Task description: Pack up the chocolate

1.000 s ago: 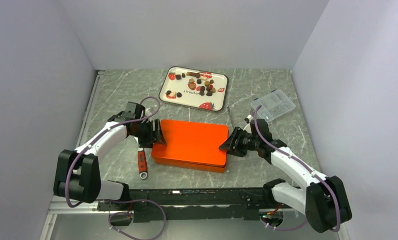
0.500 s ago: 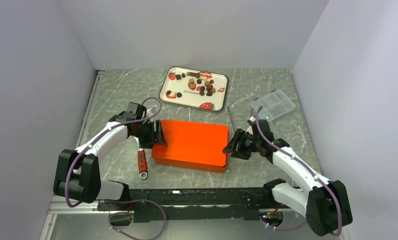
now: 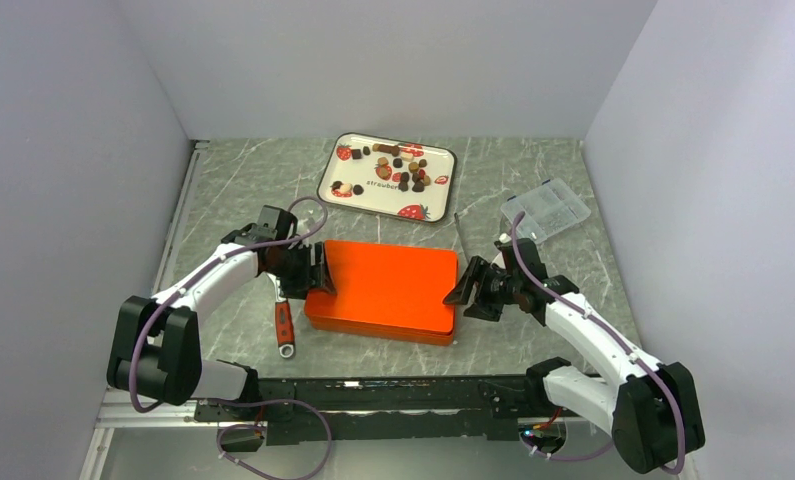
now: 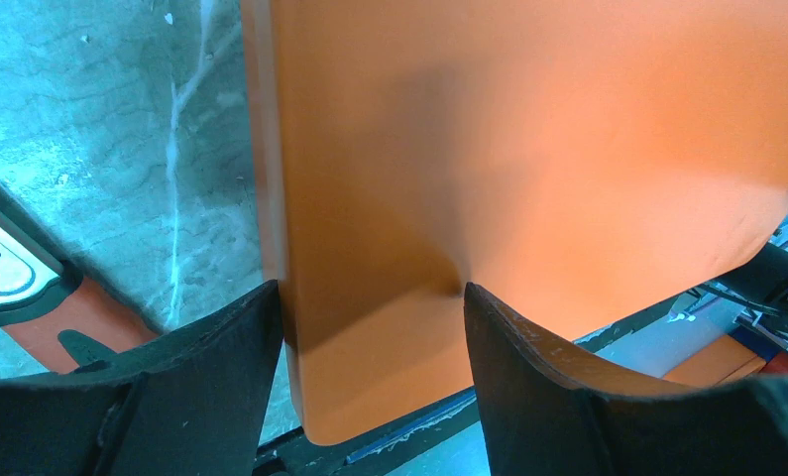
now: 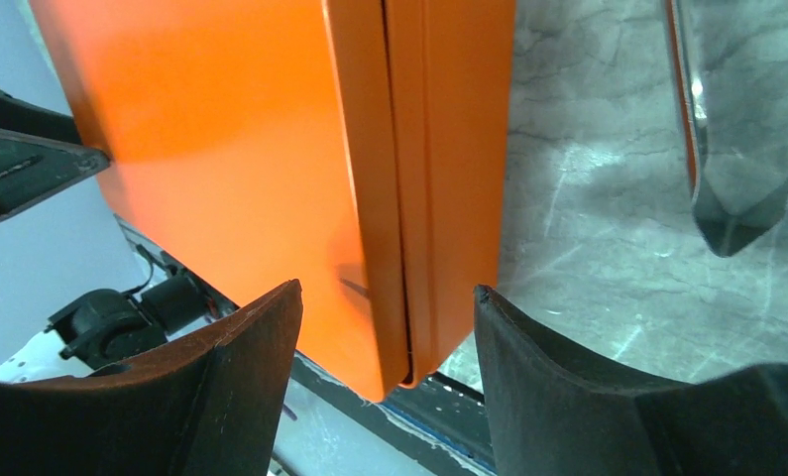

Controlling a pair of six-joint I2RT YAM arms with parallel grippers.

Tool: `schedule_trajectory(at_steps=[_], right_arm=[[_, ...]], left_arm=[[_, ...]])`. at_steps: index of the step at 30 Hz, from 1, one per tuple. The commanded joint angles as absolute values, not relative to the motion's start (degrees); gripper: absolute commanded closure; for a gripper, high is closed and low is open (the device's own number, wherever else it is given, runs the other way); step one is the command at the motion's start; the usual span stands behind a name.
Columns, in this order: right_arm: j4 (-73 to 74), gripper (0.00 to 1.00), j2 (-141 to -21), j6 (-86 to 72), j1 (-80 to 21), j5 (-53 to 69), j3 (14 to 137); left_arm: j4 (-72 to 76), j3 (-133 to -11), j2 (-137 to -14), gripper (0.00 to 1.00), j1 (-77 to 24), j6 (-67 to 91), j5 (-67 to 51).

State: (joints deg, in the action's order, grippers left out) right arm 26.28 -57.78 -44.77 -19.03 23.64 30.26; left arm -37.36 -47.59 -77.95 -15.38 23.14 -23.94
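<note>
The chocolate is several small dark, tan and cream pieces lying on a white strawberry-print tray at the back of the table. A closed orange box lies in the middle of the table. My left gripper is open at the box's left end, with its jaws astride that end. My right gripper is open at the box's right end, and the box's edge and lid seam stand between its fingertips.
A red-handled wrench lies just left of the box and shows in the left wrist view. A clear plastic case sits at the right. A thin metal tool lies behind the box's right end. Grey walls enclose the table.
My right gripper has drawn back slightly to the right along the box's end. My left gripper has edged a little closer onto the box's left end. The box stays shut.
</note>
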Motion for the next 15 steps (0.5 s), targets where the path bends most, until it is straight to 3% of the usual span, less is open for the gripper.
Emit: schedule_trajectory(at_steps=[1,15], right_arm=[[21.33,0.34,-58.13,-47.9,-20.27,25.25,30.41],[15.35,0.35,-62.71,-51.55,-24.79,25.55,30.01]], left_arm=[[-38.31,-49.46,-78.4,0.3,-16.54,22.43,-25.66],[-39.46,-50.89,-78.33,0.29,-18.35,22.72,-27.97]])
